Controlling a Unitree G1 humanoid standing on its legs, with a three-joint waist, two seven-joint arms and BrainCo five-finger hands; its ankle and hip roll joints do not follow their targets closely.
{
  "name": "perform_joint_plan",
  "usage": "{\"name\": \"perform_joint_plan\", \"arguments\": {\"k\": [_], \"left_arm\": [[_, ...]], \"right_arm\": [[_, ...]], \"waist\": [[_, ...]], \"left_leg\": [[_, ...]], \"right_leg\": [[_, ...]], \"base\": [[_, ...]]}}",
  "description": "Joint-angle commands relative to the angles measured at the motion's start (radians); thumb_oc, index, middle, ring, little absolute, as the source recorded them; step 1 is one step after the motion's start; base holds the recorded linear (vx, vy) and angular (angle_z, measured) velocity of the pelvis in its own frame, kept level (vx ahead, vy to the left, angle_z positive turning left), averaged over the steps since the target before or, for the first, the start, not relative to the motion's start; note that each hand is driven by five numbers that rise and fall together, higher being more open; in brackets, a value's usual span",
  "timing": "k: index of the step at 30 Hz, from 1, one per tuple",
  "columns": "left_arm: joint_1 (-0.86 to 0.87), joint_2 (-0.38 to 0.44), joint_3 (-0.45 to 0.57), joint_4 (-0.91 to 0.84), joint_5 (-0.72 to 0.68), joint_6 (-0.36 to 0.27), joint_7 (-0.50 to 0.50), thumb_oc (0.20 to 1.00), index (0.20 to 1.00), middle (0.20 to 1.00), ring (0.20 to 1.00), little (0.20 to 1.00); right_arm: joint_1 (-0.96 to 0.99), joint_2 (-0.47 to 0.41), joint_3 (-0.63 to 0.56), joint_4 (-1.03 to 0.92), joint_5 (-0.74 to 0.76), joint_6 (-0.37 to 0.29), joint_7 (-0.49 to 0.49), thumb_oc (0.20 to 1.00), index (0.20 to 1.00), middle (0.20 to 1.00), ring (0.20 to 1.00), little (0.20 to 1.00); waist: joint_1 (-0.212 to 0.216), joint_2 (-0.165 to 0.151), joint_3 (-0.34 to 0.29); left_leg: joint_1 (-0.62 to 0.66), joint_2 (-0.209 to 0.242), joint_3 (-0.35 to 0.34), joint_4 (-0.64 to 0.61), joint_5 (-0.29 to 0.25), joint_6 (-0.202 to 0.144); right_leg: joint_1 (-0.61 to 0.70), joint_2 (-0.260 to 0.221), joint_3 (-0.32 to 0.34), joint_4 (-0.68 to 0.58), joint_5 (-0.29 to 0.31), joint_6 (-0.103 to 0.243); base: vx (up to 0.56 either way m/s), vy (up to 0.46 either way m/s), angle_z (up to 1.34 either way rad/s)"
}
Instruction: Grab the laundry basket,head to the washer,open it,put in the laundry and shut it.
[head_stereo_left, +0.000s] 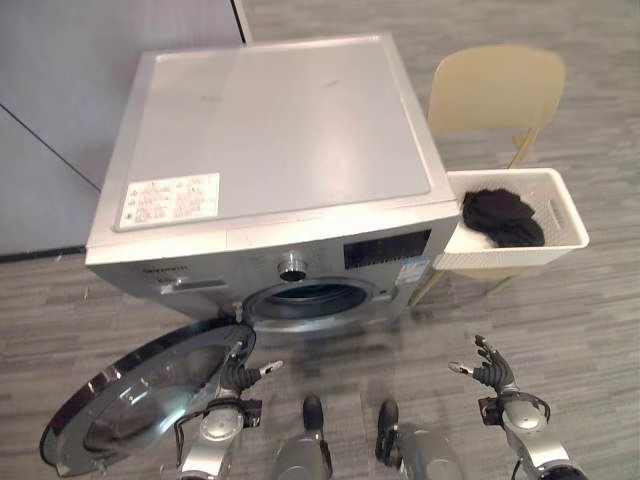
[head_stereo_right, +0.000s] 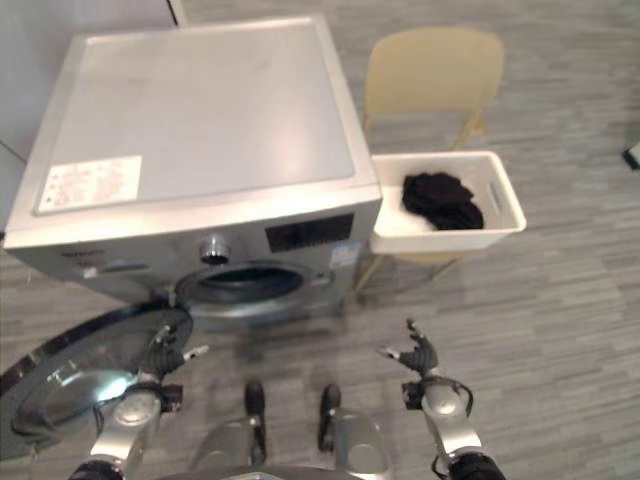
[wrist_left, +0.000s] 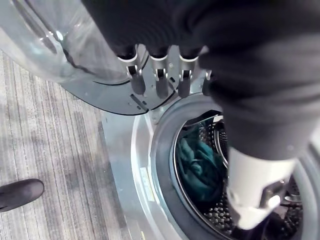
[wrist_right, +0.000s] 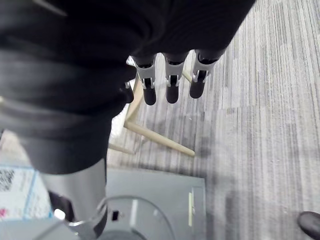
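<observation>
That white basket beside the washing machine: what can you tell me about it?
The laundry basket is a white rectangular tub, plastic by its look, with slotted handle cut-outs in its end wall. It sits upright on the seat of a pale yellow chair, right against the washer. A heap of black clothing lies inside over something white. Neither hand touches it.

Silver-grey arms; each robot hand (head_stereo_left: 490, 372) has silver, dark-tipped fingers, dark ribbed cover.

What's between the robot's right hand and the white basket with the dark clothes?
Bare grey floor, mostly. In the left eye view the right robot hand hangs open, well above the floor; the white basket sits on the tan chair, whose legs stand under it.
</observation>
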Motion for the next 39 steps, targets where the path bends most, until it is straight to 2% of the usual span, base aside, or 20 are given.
{"name": "perform_joint_plan", "arguments": {"k": [1, 3, 8, 11, 14, 16, 18, 19, 20, 23, 26, 28, 29, 30, 31, 33, 34, 35, 38, 39], "left_arm": [[-0.017, 0.026, 0.001, -0.003, 0.008, -0.020, -0.007, 1.000, 1.000, 1.000, 1.000, 1.000], [-0.013, 0.020, -0.005, 0.010, 0.008, -0.018, -0.013, 1.000, 1.000, 1.000, 1.000, 1.000], [0.006, 0.004, -0.038, 0.021, 0.028, -0.005, -0.036, 1.000, 1.000, 1.000, 1.000, 1.000], [-0.009, 0.010, -0.076, -0.007, 0.050, -0.008, -0.046, 1.000, 1.000, 1.000, 1.000, 1.000], [-0.031, 0.020, -0.084, -0.025, 0.057, -0.016, -0.038, 1.000, 1.000, 1.000, 1.000, 1.000], [-0.042, 0.028, -0.085, -0.045, 0.056, -0.018, -0.031, 1.000, 1.000, 1.000, 1.000, 1.000], [-0.047, 0.034, -0.080, -0.048, 0.059, -0.017, -0.024, 1.000, 1.000, 1.000, 1.000, 1.000], [-0.048, 0.040, -0.076, -0.049, 0.064, -0.020, -0.024, 1.000, 1.000, 1.000, 1.000, 1.000], [-0.048, 0.040, -0.081, -0.046, 0.075, -0.017, -0.028, 1.000, 1.000, 1.000, 1.000, 1.000], [-0.045, 0.032, -0.072, -0.023, 0.079, -0.016, -0.031, 1.000, 1.000, 1.000, 1.000, 1.000], [-0.051, 0.015, -0.089, -0.001, 0.086, -0.016, -0.036, 1.000, 1.000, 1.000, 1.000, 1.000], [-0.064, 0.003, -0.105, 0.007, 0.082, -0.019, -0.036, 1.000, 1.000, 1.000, 1.000, 1.000], [-0.065, 0.003, -0.105, 0.007, 0.082, -0.020, -0.036, 1.000, 1.000, 1.000, 1.000, 1.000], [-0.075, -0.008, -0.120, -0.001, 0.074, -0.022, -0.040, 1.000, 1.000, 1.000, 1.000, 1.000], [-0.079, -0.016, -0.132, 0.004, 0.070, -0.024, -0.038, 1.000, 1.000, 1.000, 1.000, 1.000], [-0.084, -0.025, -0.146, 0.012, 0.062, -0.024, -0.039, 1.000, 1.000, 1.000, 1.000, 1.000], [-0.084, -0.027, -0.149, 0.010, 0.059, -0.025, -0.037, 1.000, 1.000, 1.000, 1.000, 1.000], [-0.081, -0.028, -0.153, 0.008, 0.061, -0.025, -0.036, 1.000, 1.000, 1.000, 1.000, 1.000], [-0.075, -0.027, -0.152, 0.014, 0.064, -0.023, -0.040, 1.000, 1.000, 1.000, 1.000, 1.000], [-0.069, -0.029, -0.147, 0.021, 0.064, -0.021, -0.040, 1.000, 1.000, 1.000, 1.000, 1.000]], "right_arm": [[-0.023, -0.016, -0.017, -0.007, 0.036, -0.021, 0.013, 1.000, 1.000, 1.000, 1.000, 1.000], [-0.025, -0.014, -0.025, 0.010, 0.049, -0.021, 0.019, 1.000, 1.000, 1.000, 1.000, 1.000], [-0.003, 0.008, -0.051, 0.025, 0.079, -0.009, 0.020, 1.000, 1.000, 1.000, 1.000, 1.000], [0.004, 0.027, -0.045, 0.020, 0.107, -0.001, 0.023, 1.000, 1.000, 1.000, 1.000, 1.000], [-0.010, 0.038, -0.033, 0.011, 0.118, -0.001, 0.024, 1.000, 1.000, 1.000, 1.000, 1.000], [-0.015, 0.041, -0.025, -0.002, 0.114, -0.002, 0.023, 1.000, 1.000, 1.000, 1.000, 1.000], [-0.020, 0.044, -0.009, -0.009, 0.100, -0.001, 0.024, 1.000, 1.000, 1.000, 1.000, 1.000], [-0.022, 0.041, 0.001, -0.009, 0.085, -0.001, 0.025, 1.000, 1.000, 1.000, 1.000, 1.000], [-0.020, 0.044, 0.011, -0.014, 0.072, 0.002, 0.029, 1.000, 1.000, 1.000, 1.000, 1.000], [-0.011, 0.035, 0.026, -0.030, 0.054, 0.009, 0.033, 1.000, 1.000, 1.000, 1.000, 1.000], [0.008, 0.017, 0.030, -0.071, 0.048, 0.008, 0.035, 1.000, 1.000, 1.000, 1.000, 1.000], [0.016, 0.002, 0.031, -0.068, 0.047, 0.004, 0.027, 1.000, 1.000, 1.000, 1.000, 1.000], [0.015, 0.002, 0.030, -0.068, 0.047, 0.004, 0.027, 1.000, 1.000, 1.000, 1.000, 1.000], [0.028, -0.018, 0.031, -0.080, 0.053, 0.004, 0.024, 1.000, 1.000, 1.000, 1.000, 1.000], [0.028, -0.024, 0.030, -0.075, 0.054, 0.005, 0.018, 1.000, 1.000, 1.000, 1.000, 1.000], [0.028, -0.028, 0.032, -0.074, 0.055, 0.006, 0.020, 1.000, 1.000, 1.000, 1.000, 1.000], [0.027, -0.028, 0.034, -0.072, 0.056, 0.004, 0.023, 1.000, 1.000, 1.000, 1.000, 1.000], [0.026, -0.028, 0.035, -0.071, 0.057, 0.003, 0.025, 1.000, 1.000, 1.000, 1.000, 1.000], [0.023, -0.028, 0.042, -0.058, 0.058, 0.001, 0.022, 1.000, 1.000, 1.000, 1.000, 1.000], [0.015, -0.024, 0.050, -0.045, 0.057, 0.001, 0.022, 1.000, 1.000, 1.000, 1.000, 1.000]], "waist": [[0.012, -0.022, -0.010], [0.012, -0.021, -0.033], [0.000, -0.011, -0.067], [-0.006, -0.011, -0.050], [-0.003, -0.010, -0.029], [0.014, 0.000, -0.020], [0.032, 0.016, -0.020], [0.047, 0.019, -0.021], [0.047, 0.017, -0.026], [0.035, 0.009, -0.036], [0.014, 0.021, -0.043], [0.009, 0.022, -0.033], [0.008, 0.024, -0.032], [0.013, 0.028, -0.015], [0.017, 0.031, -0.006], [0.028, 0.026, 0.008], [0.035, 0.021, 0.013], [0.040, 0.012, 0.016], [0.061, 0.021, 0.018], [0.082, 0.036, 0.021]], "left_leg": [[-0.018, -0.020, -0.060, 0.065, -0.064, -0.016], [0.000, -0.041, -0.105, 0.040, -0.068, -0.018], [0.062, -0.056, -0.062, 0.007, -0.092, 0.002], [0.058, -0.064, 0.016, 0.035, -0.126, 0.027], [0.053, -0.056, 0.089, 0.049, -0.139, 0.037], [0.060, -0.037, 0.147, 0.047, -0.148, 0.034], [0.081, -0.010, 0.187, 0.047, -0.166, 0.021], [0.085, 0.005, 0.225, 0.053, -0.167, 0.017], [0.093, 0.009, 0.247, 0.047, -0.168, 0.015], [0.121, 0.012, 0.285, 0.047, -0.166, 0.008], [0.122, 0.041, 0.274, 0.072, -0.170, -0.013], [0.087, 0.081, 0.257, 0.183, -0.160, -0.030], [0.083, 0.086, 0.254, 0.192, -0.163, -0.033], [0.025, 0.123, 0.193, 0.316, -0.111, -0.053], [-0.006, 0.126, 0.149, 0.361, -0.089, -0.061], [-0.077, 0.071, 0.047, 0.394, -0.118, -0.048], [-0.101, 0.031, 0.013, 0.369, -0.147, -0.036], [-0.131, -0.007, 0.006, 0.326, -0.140, -0.018], [-0.176, -0.041, -0.002, 0.195, -0.063, -0.022], [-0.191, -0.063, -0.019, 0.095, 0.009, -0.033]], "right_leg": [[0.041, -0.042, 0.030, -0.170, 0.102, 0.094], [0.062, -0.043, 0.040, -0.197, 0.113, 0.102], [0.088, -0.056, 0.089, -0.225, 0.141, 0.126], [0.033, -0.061, 0.164, -0.196, 0.166, 0.151], [-0.032, -0.058, 0.181, -0.150, 0.179, 0.168], [-0.049, -0.098, 0.055, -0.127, 0.174, 0.167], [-0.051, -0.158, -0.123, -0.088, 0.150, 0.168], [-0.038, -0.197, -0.240, -0.072, 0.140, 0.163], [-0.023, -0.214, -0.290, -0.069, 0.136, 0.154], [-0.028, -0.207, -0.264, -0.081, 0.142, 0.156], [-0.019, -0.166, -0.219, -0.118, 0.122, 0.137], [0.003, -0.138, -0.199, -0.145, 0.109, 0.119], [0.004, -0.135, -0.200, -0.147, 0.108, 0.117], [0.030, -0.096, -0.176, -0.168, 0.084, 0.085], [0.041, -0.082, -0.171, -0.173, 0.072, 0.070], [0.054, -0.073, -0.153, -0.177, 0.055, 0.059], [0.058, -0.069, -0.140, -0.179, 0.048, 0.061], [0.056, -0.077, -0.143, -0.185, 0.062, 0.061], [0.080, -0.048, -0.120, -0.197, 0.053, 0.069], [0.105, -0.016, -0.100, -0.198, 0.036, 0.069]], "base": [[0.11, 0.086, -0.08], [0.11, 0.103, -0.14], [0.10, 0.164, -0.39], [-0.05, 0.196, -1.08], [-0.09, 0.082, -1.23], [-0.06, -0.002, -1.29], [0.05, -0.039, -1.43], [0.07, -0.057, -1.55], [0.06, -0.106, -1.55], [0.14, -0.141, -1.03], [0.13, -0.253, -0.21], [0.09, -0.232, -0.14], [0.09, -0.296, -0.03], [0.09, -0.279, -0.04], [0.11, -0.300, -0.01], [0.10, -0.128, -0.16], [0.06, -0.076, -0.26], [0.08, -0.049, -0.27], [0.19, -0.011, -0.35], [0.23, 0.022, -0.18]]}}
